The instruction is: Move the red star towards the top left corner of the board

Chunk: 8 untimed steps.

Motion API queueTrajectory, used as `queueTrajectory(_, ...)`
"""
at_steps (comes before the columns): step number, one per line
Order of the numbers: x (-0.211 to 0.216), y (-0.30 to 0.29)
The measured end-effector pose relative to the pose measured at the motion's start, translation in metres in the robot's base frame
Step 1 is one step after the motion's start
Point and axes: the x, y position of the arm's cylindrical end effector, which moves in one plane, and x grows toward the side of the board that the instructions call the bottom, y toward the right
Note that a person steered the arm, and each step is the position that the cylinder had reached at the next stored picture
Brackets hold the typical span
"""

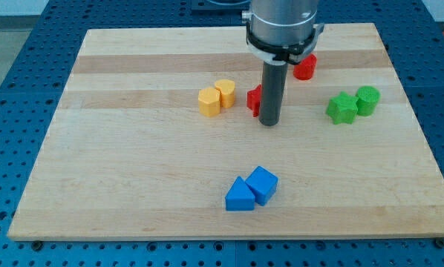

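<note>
The rod hides most of the red star (pixel 254 98), which peeks out at its left side near the wooden board's (pixel 133 170) middle. My tip (pixel 269 122) rests touching the star's right; there is no claw. Another red block (pixel 305 67), partly hidden, sits up and right of the star.

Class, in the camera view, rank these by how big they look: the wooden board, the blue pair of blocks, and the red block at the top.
1. wooden board
2. blue pair of blocks, though it sits nearer the view's bottom, which may enlarge it
3. red block at the top, partly hidden by the arm
</note>
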Motion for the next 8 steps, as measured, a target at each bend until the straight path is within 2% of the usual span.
queueTrajectory(5, -0.092, -0.007)
queueTrajectory(8, -0.088, -0.048)
